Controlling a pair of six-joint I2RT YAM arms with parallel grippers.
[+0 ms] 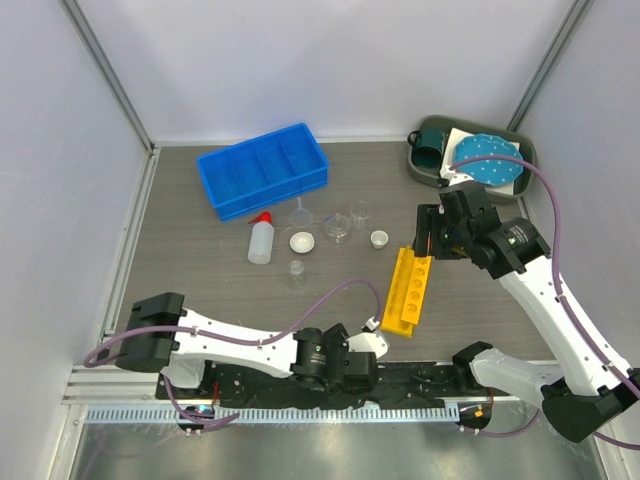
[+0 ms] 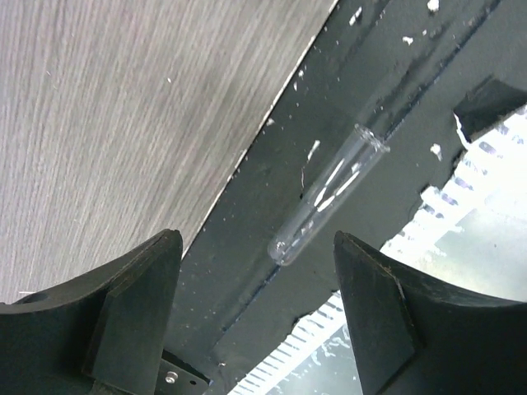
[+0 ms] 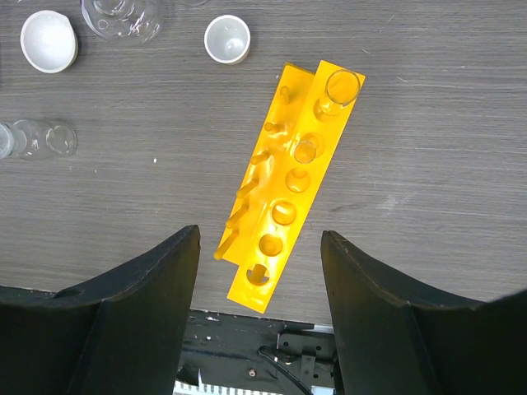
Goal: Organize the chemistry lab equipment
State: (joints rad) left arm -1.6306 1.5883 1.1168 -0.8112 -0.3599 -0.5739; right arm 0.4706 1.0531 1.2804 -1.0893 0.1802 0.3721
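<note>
A clear test tube lies on the dark base plate at the table's near edge. My left gripper hangs open just above its rounded end, touching nothing; from above this gripper is low by the arm bases. The yellow tube rack lies on the table with one glass tube in its far hole. My right gripper is open and empty above the rack. Farther back stand the white squeeze bottle, two white dishes, clear beakers and a funnel.
A blue divided bin sits at the back left. A dark tray at the back right holds a teal mug and a blue dotted plate. A small clear beaker stands in front of the dishes.
</note>
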